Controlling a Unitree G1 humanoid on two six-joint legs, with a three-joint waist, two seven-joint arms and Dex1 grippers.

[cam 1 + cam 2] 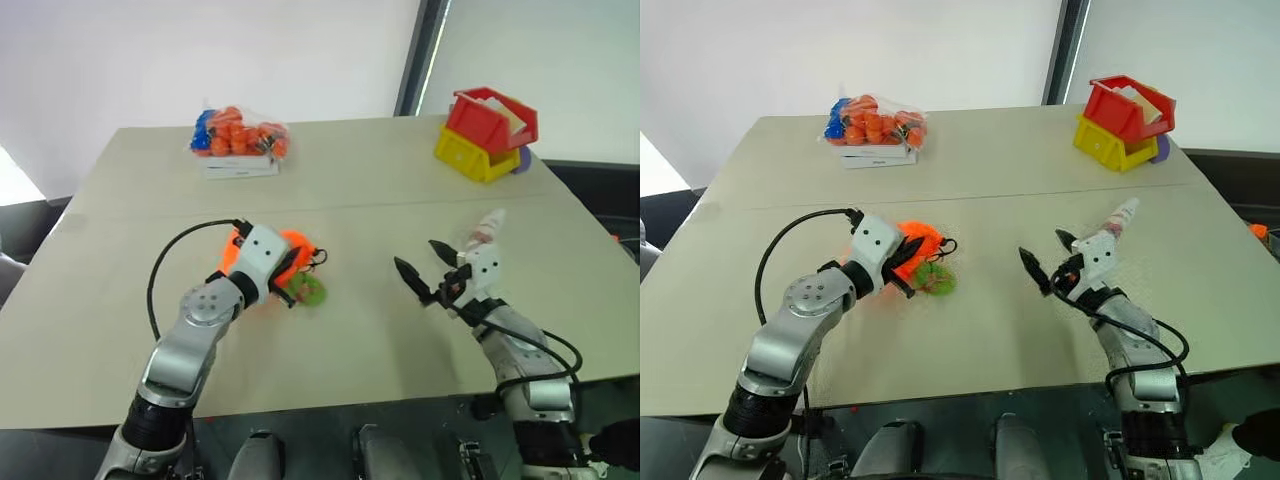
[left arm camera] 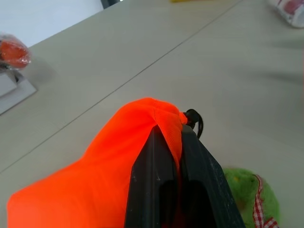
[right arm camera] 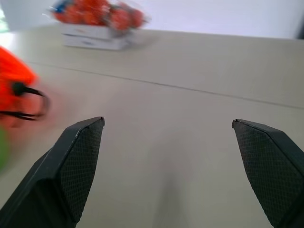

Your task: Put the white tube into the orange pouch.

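Now left hand (image 2: 176,156) clamped on pouch (image 2: 109,166), steadying it; right hand (image 1: 428,272) wide, empty, near tube (image 1: 487,228), ready to grab.

Orange pouch (image 1: 290,252) pinched in the left gripper (image 1: 283,290); white tube (image 1: 487,229) lies well apart.

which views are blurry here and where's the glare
Right wrist view: orange pouch and bagged items smeared, the fingertips sharper. Left wrist view: white tube soft, pouch fabric crisp. Left eye view: bright washed-out patch at the table's left edge.
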